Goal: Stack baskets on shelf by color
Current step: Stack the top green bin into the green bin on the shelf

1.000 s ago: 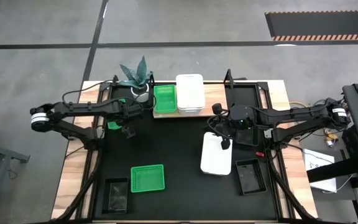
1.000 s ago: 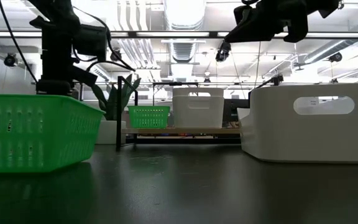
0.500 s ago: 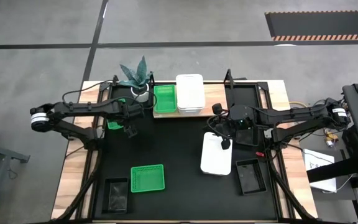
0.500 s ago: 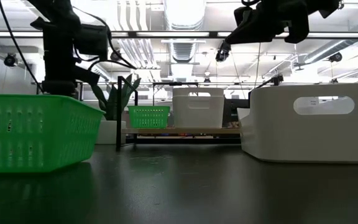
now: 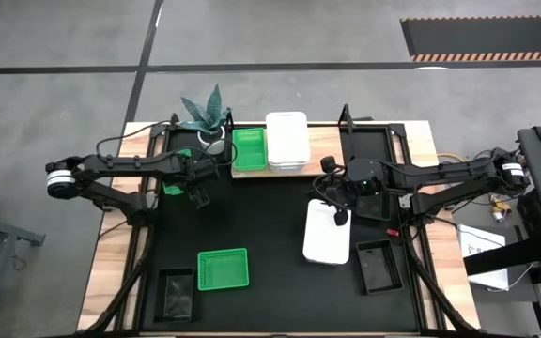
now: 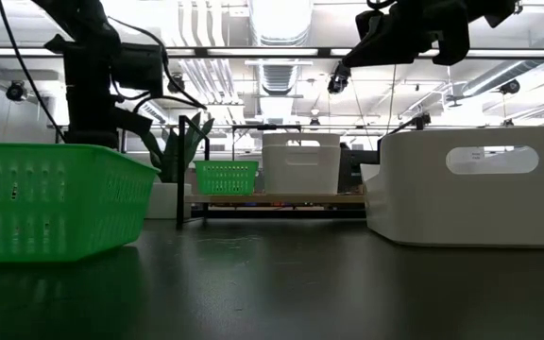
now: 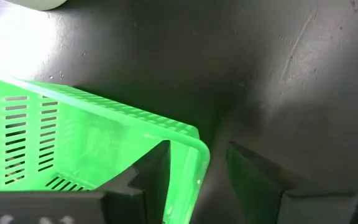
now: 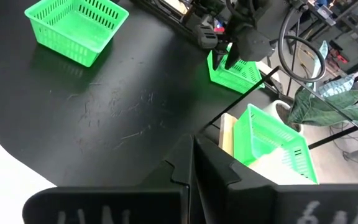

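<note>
On the black table, the left hand straddles a green basket's rim, unclenched.

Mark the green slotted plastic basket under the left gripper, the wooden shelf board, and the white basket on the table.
green slotted plastic basket (image 7: 73,143), left wrist view, slotted wall.
wooden shelf board (image 5: 325,143), high view, bare wood.
white basket (image 6: 470,203), low view, side wall.

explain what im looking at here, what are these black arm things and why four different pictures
Two dark robot arms work at a black table. One camera looks straight down, one sits at table height, and one rides on each wrist. Green, white and black plastic baskets lie about; a wooden shelf at the far edge already carries a green basket and a white one. The left gripper straddles the rim of a bright green slotted basket with its fingers apart. The right gripper is shut and empty, above a white basket.
</note>
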### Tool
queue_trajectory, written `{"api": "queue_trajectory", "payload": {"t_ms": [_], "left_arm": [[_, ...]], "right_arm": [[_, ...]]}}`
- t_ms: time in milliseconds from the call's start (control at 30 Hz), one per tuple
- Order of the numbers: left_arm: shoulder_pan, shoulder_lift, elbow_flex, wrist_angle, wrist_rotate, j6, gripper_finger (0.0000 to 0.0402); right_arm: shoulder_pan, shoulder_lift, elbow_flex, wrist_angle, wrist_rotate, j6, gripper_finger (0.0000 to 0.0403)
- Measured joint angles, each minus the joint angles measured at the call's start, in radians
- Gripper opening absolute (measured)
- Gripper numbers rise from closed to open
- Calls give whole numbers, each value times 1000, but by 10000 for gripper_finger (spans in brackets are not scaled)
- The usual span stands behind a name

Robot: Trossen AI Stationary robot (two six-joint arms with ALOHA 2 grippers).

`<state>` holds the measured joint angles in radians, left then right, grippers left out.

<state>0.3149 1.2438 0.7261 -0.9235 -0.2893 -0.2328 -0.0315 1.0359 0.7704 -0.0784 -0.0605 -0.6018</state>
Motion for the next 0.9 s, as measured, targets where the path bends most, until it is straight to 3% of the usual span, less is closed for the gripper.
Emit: {"api": "queue_trajectory", "payload": {"t_ms": [367, 667, 900], "left_arm": [[0, 0, 0, -1, 0, -25, 13], [-14, -2, 35, -12, 55, -80, 3], [-136, -3, 166, -144, 64, -208, 1]], "right_arm": [[0, 0, 0, 0, 0, 0, 9], [0, 0, 0, -1, 0, 0, 9], [0, 0, 0, -22, 0, 0, 9]]}}
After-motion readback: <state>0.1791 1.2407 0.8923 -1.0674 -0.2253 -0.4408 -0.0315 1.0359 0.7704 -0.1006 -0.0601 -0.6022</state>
